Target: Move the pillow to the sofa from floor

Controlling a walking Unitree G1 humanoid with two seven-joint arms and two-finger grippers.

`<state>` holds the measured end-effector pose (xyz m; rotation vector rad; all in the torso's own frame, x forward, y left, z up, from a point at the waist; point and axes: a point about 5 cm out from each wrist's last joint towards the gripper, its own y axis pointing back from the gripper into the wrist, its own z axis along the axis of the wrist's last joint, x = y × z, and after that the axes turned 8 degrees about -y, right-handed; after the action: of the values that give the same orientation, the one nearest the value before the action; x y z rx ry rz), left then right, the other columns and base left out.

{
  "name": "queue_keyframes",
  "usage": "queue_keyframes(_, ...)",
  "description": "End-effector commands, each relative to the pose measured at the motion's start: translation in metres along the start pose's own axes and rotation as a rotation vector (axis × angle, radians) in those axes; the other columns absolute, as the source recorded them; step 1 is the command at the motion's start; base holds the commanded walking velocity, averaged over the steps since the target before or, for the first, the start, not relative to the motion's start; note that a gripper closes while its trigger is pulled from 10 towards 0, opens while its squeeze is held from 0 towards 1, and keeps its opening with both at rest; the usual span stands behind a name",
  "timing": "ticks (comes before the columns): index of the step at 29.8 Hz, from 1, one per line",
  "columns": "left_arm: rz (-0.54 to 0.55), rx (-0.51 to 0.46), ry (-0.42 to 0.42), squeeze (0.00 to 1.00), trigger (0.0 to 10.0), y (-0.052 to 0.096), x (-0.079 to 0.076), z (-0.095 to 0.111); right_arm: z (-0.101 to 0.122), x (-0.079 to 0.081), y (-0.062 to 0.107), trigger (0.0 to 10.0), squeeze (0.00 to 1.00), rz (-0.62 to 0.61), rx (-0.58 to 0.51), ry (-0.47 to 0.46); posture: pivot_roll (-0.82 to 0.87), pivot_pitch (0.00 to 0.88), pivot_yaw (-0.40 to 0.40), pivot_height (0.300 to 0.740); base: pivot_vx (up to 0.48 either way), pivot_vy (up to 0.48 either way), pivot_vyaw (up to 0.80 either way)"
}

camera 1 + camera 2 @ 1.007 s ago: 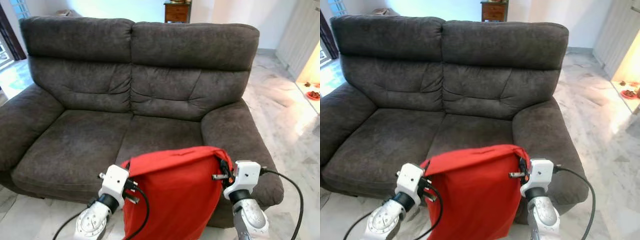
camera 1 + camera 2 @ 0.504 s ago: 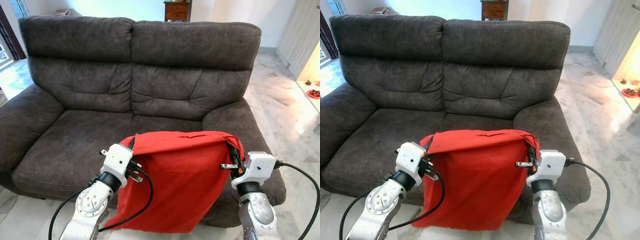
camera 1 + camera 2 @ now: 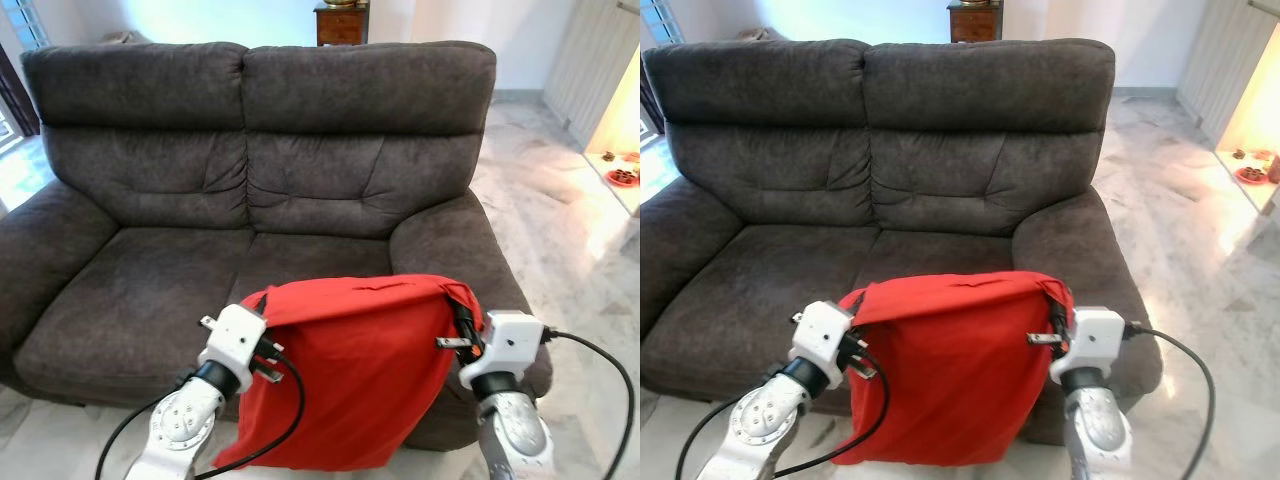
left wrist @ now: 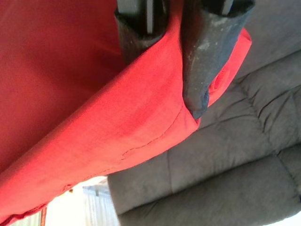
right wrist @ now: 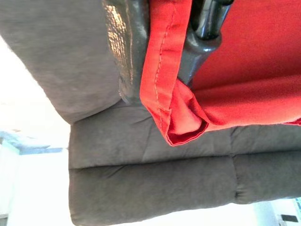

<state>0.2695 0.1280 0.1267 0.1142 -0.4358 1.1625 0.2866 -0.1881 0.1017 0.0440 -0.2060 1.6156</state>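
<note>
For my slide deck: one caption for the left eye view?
Both pincers, left and right, hold a red pillow by its top corners before a grey sofa.

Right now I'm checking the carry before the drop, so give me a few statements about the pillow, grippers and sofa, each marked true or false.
1. The red pillow hangs between both grippers. True.
2. The left gripper is open and apart from the pillow. False: it is shut on the pillow's edge.
3. The right gripper pinches a pillow corner. True.
4. The pillow lies on the sofa seat. False: it is held up in front of the sofa.
</note>
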Motion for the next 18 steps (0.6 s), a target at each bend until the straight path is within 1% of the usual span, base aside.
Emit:
queue_keyframes(1, 0.075, -0.06, -0.021, 0.0, 10.0, 0.001, 0.018, 0.011, 0.02, -0.005, -0.005, 10.0, 0.0, -0.027, -0.091, -0.006, 0.02, 0.052, 0.023, 0.74, 0.0, 0.0, 0.0)
queue_keyframes(8, 0.087, -0.079, -0.02, 0.0, 10.0, 0.0, 0.02, 0.015, 0.021, -0.001, -0.006, 10.0, 0.0, -0.003, -0.089, -0.005, 0.02, 0.052, 0.02, 0.74, 0.0, 0.0, 0.0)
queue_keyframes(10, 0.088, -0.077, -0.021, 0.0, 10.0, 0.0, 0.02, 0.016, 0.022, 0.003, -0.006, 10.0, 0.0, 0.035, -0.086, 0.004, 0.02, 0.054, 0.019, 0.74, 0.0, 0.0, 0.0)
queue_keyframes(11, 0.088, -0.077, -0.021, 0.0, 10.0, 0.0, 0.02, 0.016, 0.022, 0.003, -0.006, 10.0, 0.0, 0.035, -0.086, 0.004, 0.02, 0.054, 0.019, 0.74, 0.0, 0.0, 0.0)
queue_keyframes(12, 0.092, -0.074, -0.017, 0.0, 10.0, 0.0, 0.02, 0.015, 0.021, 0.005, -0.005, 10.0, 0.0, 0.054, -0.083, 0.012, 0.02, 0.056, 0.019, 0.74, 0.0, 0.0, 0.6)
queue_keyframes(18, 0.098, -0.07, -0.006, 0.0, 10.0, 0.001, 0.021, 0.014, 0.02, 0.004, -0.004, 10.0, 0.0, 0.046, -0.077, 0.008, 0.03, 0.06, 0.019, 0.74, 0.0, 0.0, 0.77)
